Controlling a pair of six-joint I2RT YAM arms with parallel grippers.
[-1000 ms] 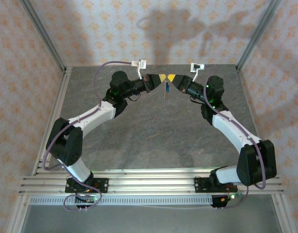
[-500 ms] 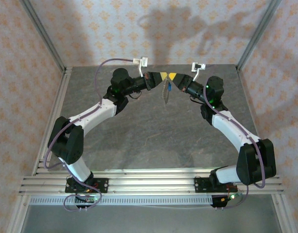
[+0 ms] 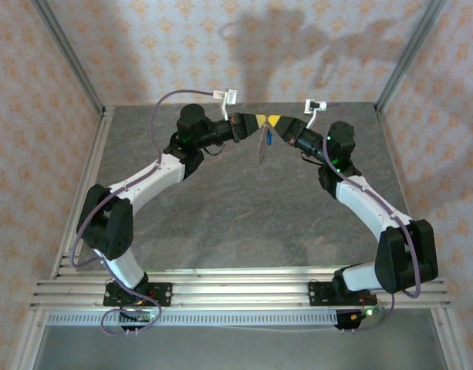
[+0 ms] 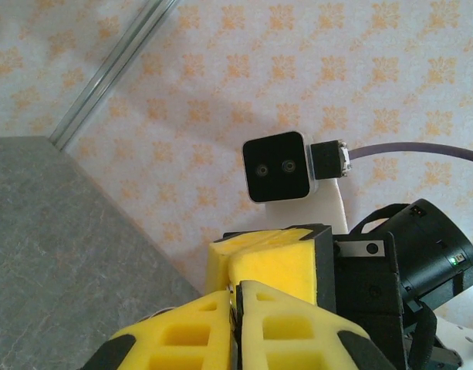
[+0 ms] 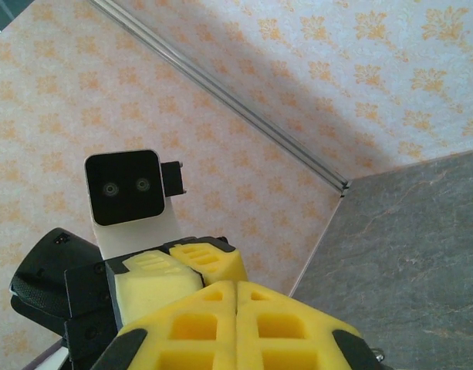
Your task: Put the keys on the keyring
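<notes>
Blue key [image 3: 268,139] higher than before, beside keyring [image 3: 261,152], left fingers [image 4: 186,335] and right fingers [image 5: 194,324] narrow

Place: a robot lab cell.
Walls: orange-patterned panels [image 3: 244,46] are boxing it in at 9, 12 and 3 o'clock.
Base: aluminium rails [image 3: 236,289] are carrying two arms [image 3: 143,185] at 6 o'clock.
Cameras [image 4: 278,166]: one is riding on each wrist.
</notes>
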